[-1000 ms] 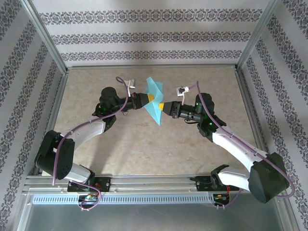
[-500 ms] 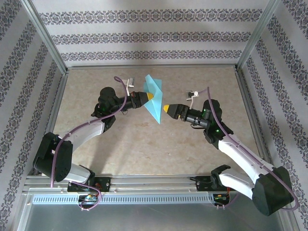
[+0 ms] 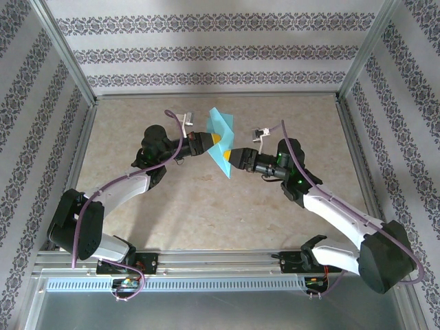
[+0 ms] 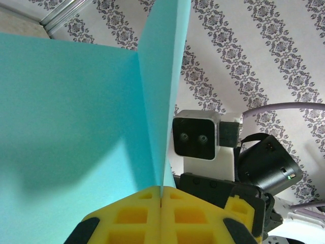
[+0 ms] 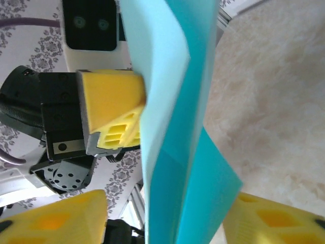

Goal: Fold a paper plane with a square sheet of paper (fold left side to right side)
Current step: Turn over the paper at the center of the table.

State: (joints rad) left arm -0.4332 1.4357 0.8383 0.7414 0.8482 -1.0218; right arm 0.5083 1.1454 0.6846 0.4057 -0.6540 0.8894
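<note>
Teal paper sheet is hanging in the air above the back-middle of the tabletop, standing on edge with its point aiming down, clear of the surface. It is sitting between the two grippers.

The top view is giving the overall layout. The left wrist view is showing the sheet as a broad flat panel plus a second flap rising from a crease that is running straight down into the left gripper. There the yellow fingers are pressing together with no gap, pinching the paper at the crease. The right wrist camera block is showing just behind that flap.

The right wrist view is showing the sheet edge-on, layers splaying apart, and the left gripper is clamping it from the far side. The right gripper is straddling the lower edge: its fingers are standing apart, one on each side of the paper, closing on it. Whether the right-hand pad is touching the paper I cannot tell.

Left arm is reaching from its base at the near left, elbow bending, wrist pointing right, with its gripper level. Right arm is stretching from the near right up and leftward, wrist pointing left, with its gripper slightly lower on the sheet, facing the left one.
</note>
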